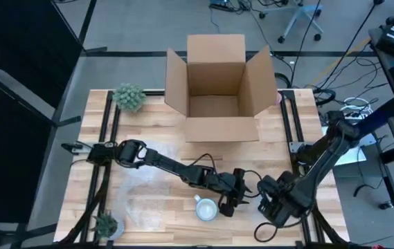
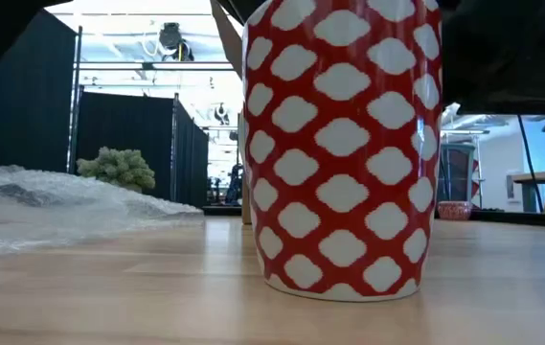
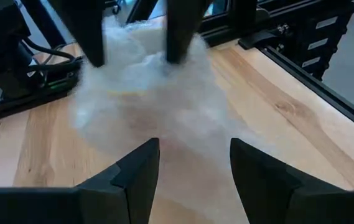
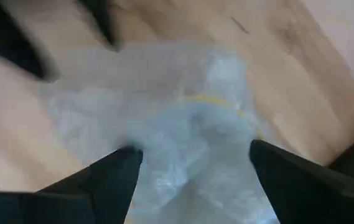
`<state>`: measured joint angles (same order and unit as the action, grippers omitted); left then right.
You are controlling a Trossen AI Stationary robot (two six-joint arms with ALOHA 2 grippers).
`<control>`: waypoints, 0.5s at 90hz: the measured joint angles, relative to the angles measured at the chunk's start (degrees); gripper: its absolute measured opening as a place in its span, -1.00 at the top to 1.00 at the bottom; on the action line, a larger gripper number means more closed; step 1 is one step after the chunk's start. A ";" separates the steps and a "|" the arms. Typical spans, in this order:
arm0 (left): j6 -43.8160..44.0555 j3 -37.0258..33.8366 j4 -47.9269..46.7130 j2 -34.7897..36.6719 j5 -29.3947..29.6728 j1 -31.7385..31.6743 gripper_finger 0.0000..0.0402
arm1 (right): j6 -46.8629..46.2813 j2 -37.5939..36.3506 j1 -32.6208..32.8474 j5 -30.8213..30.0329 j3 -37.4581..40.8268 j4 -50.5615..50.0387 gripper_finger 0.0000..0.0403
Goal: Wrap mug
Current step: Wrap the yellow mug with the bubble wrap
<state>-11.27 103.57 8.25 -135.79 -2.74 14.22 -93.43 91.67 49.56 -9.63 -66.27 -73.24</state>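
The red-and-white patterned mug [image 2: 339, 144] stands upright on its base near the table's front edge; from above its white inside [image 1: 206, 208] shows. A small crumpled piece of bubble wrap [image 3: 145, 93] [image 4: 189, 143] lies on the wood just right of the mug, between my two grippers. My left gripper [image 1: 242, 194] [image 3: 194, 168] is open and points toward the table's right, with the wrap's near edge between its fingers. My right gripper [image 1: 262, 200] [image 4: 195, 180] faces it, open, with its fingers astride the wrap. The mug shows in neither wrist view. My left gripper has the wrap's edge [image 3: 189, 146] lying between its open fingers; I cannot tell whether they touch it. My right gripper's fingertips [image 3: 177, 56] come down from above onto the wrap's far part. Whether they rest on the wrap or hover over it cannot be told.
An open cardboard box [image 1: 216, 90] stands at the table's far middle. A small plant [image 1: 129, 97] is at the far left and another [image 1: 105, 223] at the near left. A larger sheet of bubble wrap [image 1: 145, 197] [image 2: 42, 201] lies left of the mug.
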 joint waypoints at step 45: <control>0.04 0.00 0.17 0.00 0.00 0.00 0.11 | -1.57 3.72 0.15 -1.70 -0.18 1.65 -0.31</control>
<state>-11.22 103.57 8.42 -135.79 -2.74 14.22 -94.99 95.39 49.71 -11.33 -66.44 -71.60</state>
